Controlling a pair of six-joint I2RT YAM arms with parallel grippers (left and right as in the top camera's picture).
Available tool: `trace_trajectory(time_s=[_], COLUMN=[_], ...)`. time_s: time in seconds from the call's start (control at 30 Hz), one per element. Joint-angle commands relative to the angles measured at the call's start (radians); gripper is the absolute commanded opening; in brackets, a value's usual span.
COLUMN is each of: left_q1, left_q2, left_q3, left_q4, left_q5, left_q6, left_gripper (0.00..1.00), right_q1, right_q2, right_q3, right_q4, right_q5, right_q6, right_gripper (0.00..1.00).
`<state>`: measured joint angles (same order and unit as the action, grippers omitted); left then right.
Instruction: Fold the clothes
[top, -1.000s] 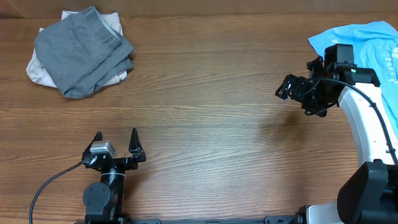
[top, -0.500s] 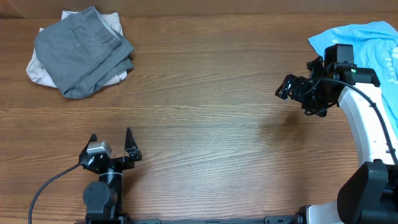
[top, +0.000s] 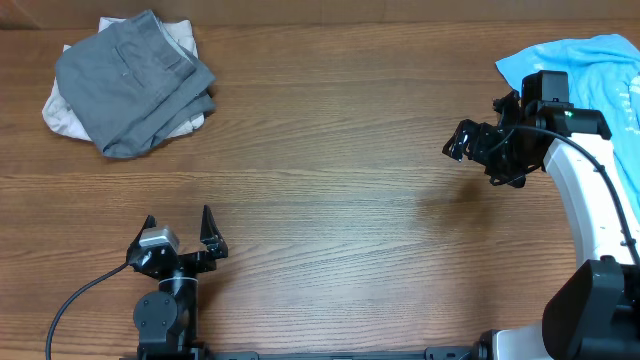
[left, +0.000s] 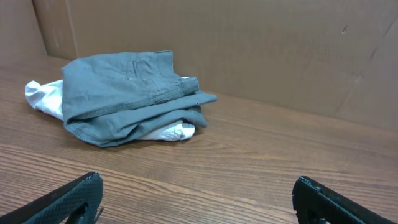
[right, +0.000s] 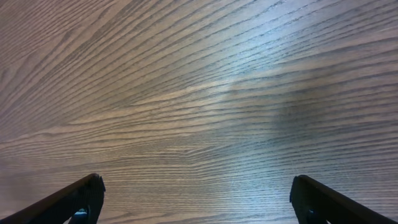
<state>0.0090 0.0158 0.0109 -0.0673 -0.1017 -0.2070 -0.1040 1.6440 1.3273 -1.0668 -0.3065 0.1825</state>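
Folded medium-grey shorts lie on a pale beige garment at the far left of the wooden table; both also show in the left wrist view. A light-blue T-shirt lies crumpled at the far right edge. My left gripper is open and empty near the front edge, well short of the grey pile. My right gripper is open and empty above bare wood, just left of the T-shirt. No black garment is in view.
The wooden table stretches between the two piles. A brown cardboard wall stands behind the table's far edge. A black cable runs from the left gripper's wrist camera.
My left gripper drew back slightly toward the front left about a second ago and has since stayed still. The right arm and the clothes have not moved.
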Motion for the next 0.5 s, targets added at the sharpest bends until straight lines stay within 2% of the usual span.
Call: trace_trajectory(time_s=[0.0, 0.47], left_q1=[0.006, 0.006], left_q2=[-0.012, -0.012], left_q3=[-0.006, -0.006], left_q4=[0.001, 0.001], left_q5=[-0.003, -0.003], left_q6=[0.020, 0.020], left_gripper=[1.00, 1.00], right_q1=[-0.003, -0.003], right_q2=[-0.004, -0.020], right_q3=[0.003, 0.003], right_q4=[0.004, 0.004], right_q5=[0.003, 0.003], right_q6=[0.000, 0.000], right_gripper=[1.00, 1.00])
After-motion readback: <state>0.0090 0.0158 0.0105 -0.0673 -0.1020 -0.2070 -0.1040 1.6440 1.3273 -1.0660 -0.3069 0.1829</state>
